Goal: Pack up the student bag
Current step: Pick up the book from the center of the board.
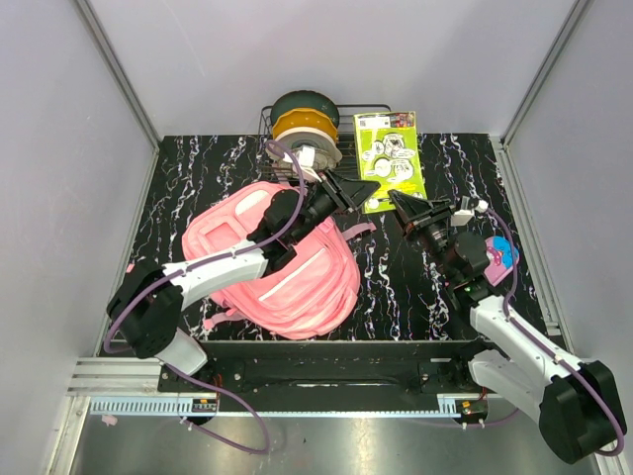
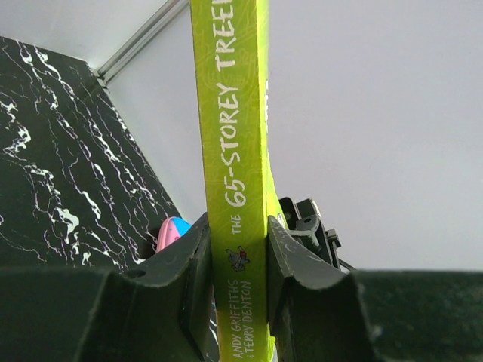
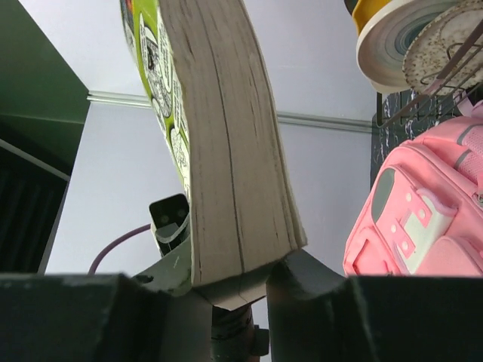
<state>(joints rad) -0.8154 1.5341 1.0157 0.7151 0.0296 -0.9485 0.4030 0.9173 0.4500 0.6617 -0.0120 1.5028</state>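
L end effector (image 2: 238, 253), R end effector (image 3: 230, 275) clamp book (image 1: 391, 158); dishes (image 1: 305, 124) behind, bag (image 1: 287, 272) beside.

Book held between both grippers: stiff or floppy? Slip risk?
Probably floppy: the book bows along its pages in the right wrist view. It may pivot, since the left gripper pinches only the spine and the right gripper the page edge. Thick, so likely hefty for its size.
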